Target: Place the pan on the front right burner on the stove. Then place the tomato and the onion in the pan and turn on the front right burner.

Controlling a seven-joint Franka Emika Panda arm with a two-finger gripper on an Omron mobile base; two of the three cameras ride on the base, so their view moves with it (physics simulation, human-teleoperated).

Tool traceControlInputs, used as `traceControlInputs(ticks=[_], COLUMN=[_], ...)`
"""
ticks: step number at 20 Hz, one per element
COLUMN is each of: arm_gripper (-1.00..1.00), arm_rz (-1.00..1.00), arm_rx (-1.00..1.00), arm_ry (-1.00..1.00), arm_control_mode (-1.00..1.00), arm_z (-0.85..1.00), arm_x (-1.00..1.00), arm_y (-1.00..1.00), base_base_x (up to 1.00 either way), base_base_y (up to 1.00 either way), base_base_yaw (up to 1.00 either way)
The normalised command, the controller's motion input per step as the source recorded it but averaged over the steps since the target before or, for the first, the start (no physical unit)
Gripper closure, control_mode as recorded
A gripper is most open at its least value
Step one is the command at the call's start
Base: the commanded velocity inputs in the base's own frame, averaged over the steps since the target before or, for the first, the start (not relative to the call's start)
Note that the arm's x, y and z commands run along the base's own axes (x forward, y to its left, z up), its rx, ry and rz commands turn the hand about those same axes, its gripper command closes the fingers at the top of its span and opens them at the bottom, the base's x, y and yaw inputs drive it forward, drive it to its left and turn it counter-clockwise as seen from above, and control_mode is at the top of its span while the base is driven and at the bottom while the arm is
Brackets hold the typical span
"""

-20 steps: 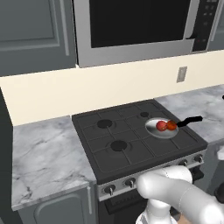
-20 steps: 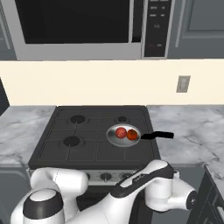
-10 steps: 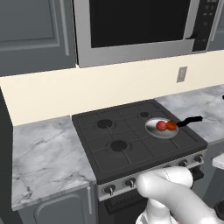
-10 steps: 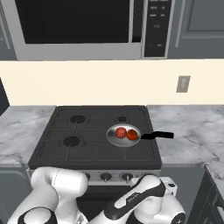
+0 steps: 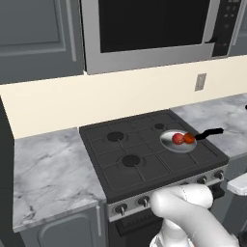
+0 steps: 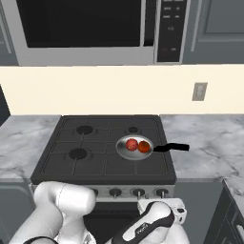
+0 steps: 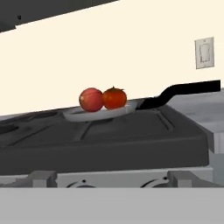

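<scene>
Two round red items, the tomato (image 7: 114, 98) and the onion (image 7: 91, 99), already sit touching in the pan (image 6: 135, 147) on the stove (image 5: 144, 164), over the front right burner, handle pointing right. By my reading only the burner remains to be lit, so you need to reach the right-hand knob (image 6: 161, 193) on the silver front panel. Your claw is spread fully wide, gripping nothing, low before that panel. Marble tabletop (image 5: 48, 178) flanks the stove, a microwave (image 6: 90, 28) hangs above; nothing seems to block the knobs.
</scene>
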Motion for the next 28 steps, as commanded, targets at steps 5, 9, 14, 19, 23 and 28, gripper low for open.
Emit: traceControlInputs(ticks=[5, 9, 14, 19, 23, 28], arm_gripper=[-1.0, -1.0, -1.0, -1.0, -1.0, -1.0], arm_rz=[0.0, 0.0, 0.0, 0.0, 0.0, 0.0], arm_rx=[0.0, 0.0, 0.0, 0.0, 0.0, 0.0], arm_ry=[-0.13, -0.12, -0.11, -0.05, -0.03, -0.02], arm_control_mode=[-1.0, -1.0, -1.0, -1.0, -1.0, -1.0], arm_z=[-0.24, -0.2, -0.12, -0.15, -0.13, -0.17], arm_x=[0.0, 0.07, 0.13, 0.25, 0.23, 0.2], arm_y=[-0.14, -0.15, -0.01, 0.0, -0.02, -0.05], base_base_x=[0.0, 0.0, 0.0, 0.0, 0.0, 0.0], base_base_y=[0.0, 0.0, 0.0, 0.0, 0.0, 0.0], base_base_yaw=[0.0, 0.0, 0.0, 0.0, 0.0, 0.0])
